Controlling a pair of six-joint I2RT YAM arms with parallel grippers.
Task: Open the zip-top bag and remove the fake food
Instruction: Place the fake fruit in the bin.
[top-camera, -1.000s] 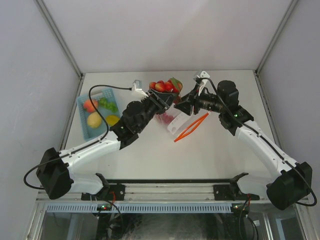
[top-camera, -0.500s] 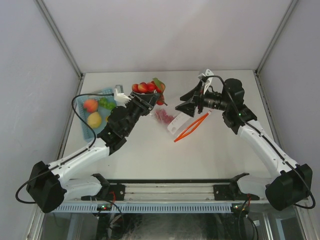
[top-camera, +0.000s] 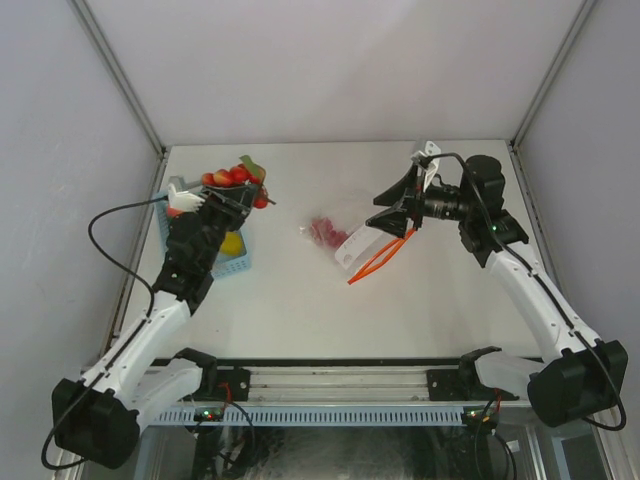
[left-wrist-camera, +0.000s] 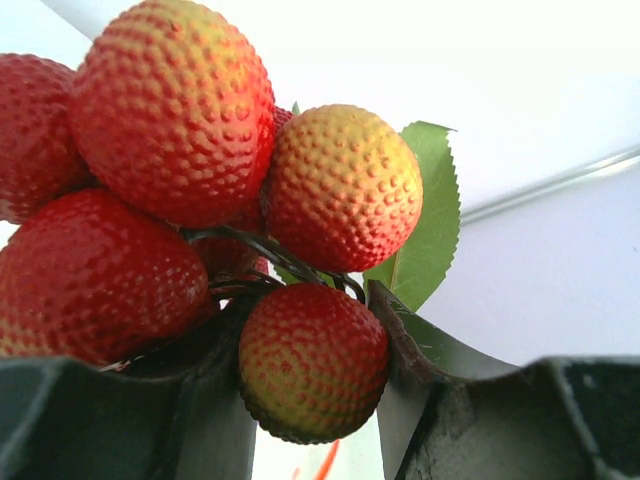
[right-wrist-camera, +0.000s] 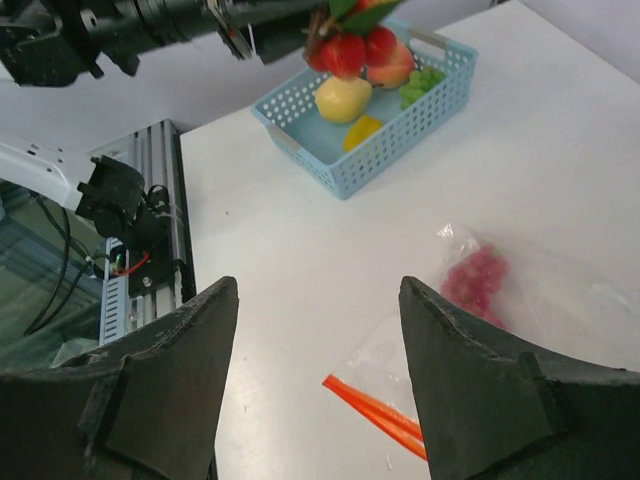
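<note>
While the left arm hangs over the basket with one piece of the fake food in its grip, I judge the step in hand to be the drop-off. My list runs as follows.

1. Table (top-camera: 300, 320): flat, matt white.
2. Basket (right-wrist-camera: 410, 130): light-blue slotted plastic, rectangular, at the table's left edge. It holds a yellow fruit, a peach-coloured one and green grapes.
3. Zip-top bag (top-camera: 345, 240): clear crinkly film with a white label patch, lying flat right of centre, well apart from the basket. Its orange zip strip (top-camera: 382, 257) lies parted in a V, so I take the mouth to be open.
4. Right gripper (right-wrist-camera: 320, 400): dark wedge-shaped fingers spread wide, nothing between them, hovering above the bag's strip end.
5. Left gripper (left-wrist-camera: 310, 400): closed around one fruit of the red berry cluster, held above the basket.
6. Red berry cluster (left-wrist-camera: 180, 190): round, pebbled fruits, red shading to orange, on wiry dark stems with a serrated green leaf.
7. Dark-red clump (top-camera: 322, 232): small knobbly pieces inside the bag's left end, too small to make out further.

Next, I reckon, the left jaws must part over the basket. The clump then needs fetching, with the slippery film held steady.
</note>
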